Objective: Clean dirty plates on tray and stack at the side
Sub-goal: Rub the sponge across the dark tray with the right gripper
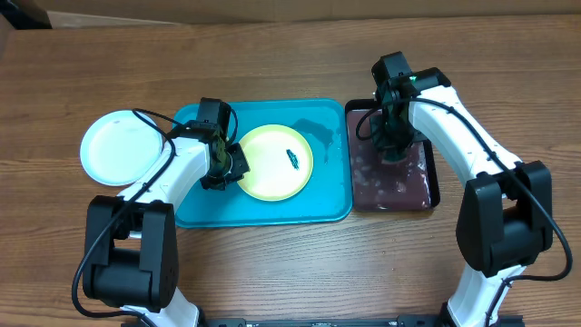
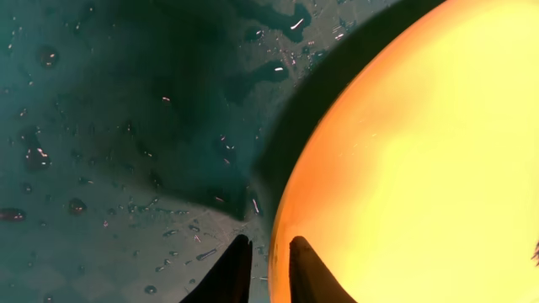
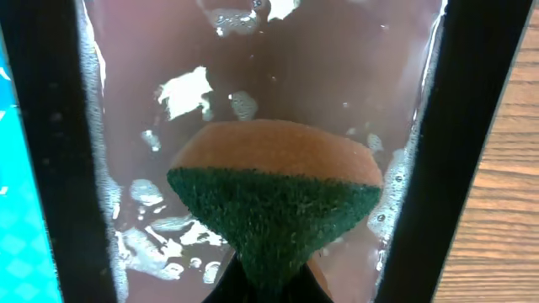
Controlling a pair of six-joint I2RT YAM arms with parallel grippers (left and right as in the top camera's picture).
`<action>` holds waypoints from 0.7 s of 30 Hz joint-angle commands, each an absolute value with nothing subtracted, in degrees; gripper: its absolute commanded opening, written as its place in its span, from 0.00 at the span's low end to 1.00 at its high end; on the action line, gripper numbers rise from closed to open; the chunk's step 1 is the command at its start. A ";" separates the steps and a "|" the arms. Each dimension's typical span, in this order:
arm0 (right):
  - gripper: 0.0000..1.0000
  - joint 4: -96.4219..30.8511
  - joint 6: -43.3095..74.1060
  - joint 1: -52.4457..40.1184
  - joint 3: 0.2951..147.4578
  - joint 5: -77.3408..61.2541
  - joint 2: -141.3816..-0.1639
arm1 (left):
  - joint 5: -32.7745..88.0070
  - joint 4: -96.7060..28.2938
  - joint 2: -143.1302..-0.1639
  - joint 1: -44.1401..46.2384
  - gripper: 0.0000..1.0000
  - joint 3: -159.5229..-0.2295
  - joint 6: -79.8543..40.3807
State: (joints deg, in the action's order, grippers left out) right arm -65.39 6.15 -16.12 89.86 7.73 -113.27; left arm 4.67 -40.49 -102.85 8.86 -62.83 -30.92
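A yellow-green plate (image 1: 268, 173) with a dark smear (image 1: 295, 159) lies on the turquoise tray (image 1: 272, 211). My left gripper (image 1: 227, 168) is at the plate's left rim. In the left wrist view its fingertips (image 2: 271, 252) stand close together, one over the wet tray (image 2: 126, 126) and one over the plate (image 2: 421, 168), with the rim between them. A white plate (image 1: 116, 148) sits on the table left of the tray. My right gripper (image 1: 393, 145) is shut on a green-and-orange sponge (image 3: 278, 194), and the sponge hides its fingertips (image 3: 269, 290).
A black tray (image 1: 434, 182) of brownish, foamy liquid stands right of the turquoise tray, and the sponge hangs over it. Its dark walls (image 3: 42, 168) frame the right wrist view. Water drops cover the turquoise tray. Bare wooden table surrounds both trays.
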 commanded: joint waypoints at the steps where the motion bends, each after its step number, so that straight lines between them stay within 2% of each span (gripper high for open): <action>1: 0.04 -65.60 5.96 -16.19 90.39 8.86 -111.85 | 4.54 -40.80 -103.63 8.71 0.19 -63.79 -30.22; 7: 0.04 -65.23 5.78 -16.19 90.39 7.92 -111.85 | 4.51 -40.47 -103.66 8.71 0.20 -62.98 -30.22; 14: 0.04 -64.20 2.63 -16.19 90.43 8.62 -111.85 | 4.51 -40.16 -103.72 8.71 0.16 -61.93 -30.22; 17: 0.04 -64.20 1.54 -16.19 90.91 10.39 -111.85 | 4.75 -39.09 -103.72 8.69 0.05 -62.00 -30.20; 21: 0.04 -65.19 0.43 -16.19 93.03 11.16 -111.85 | 7.97 -38.70 -103.72 8.56 0.04 -62.00 -30.26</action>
State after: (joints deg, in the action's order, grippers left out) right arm -65.04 2.15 -16.12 90.17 9.45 -113.27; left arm 5.45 -38.96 -102.89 8.86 -62.50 -30.92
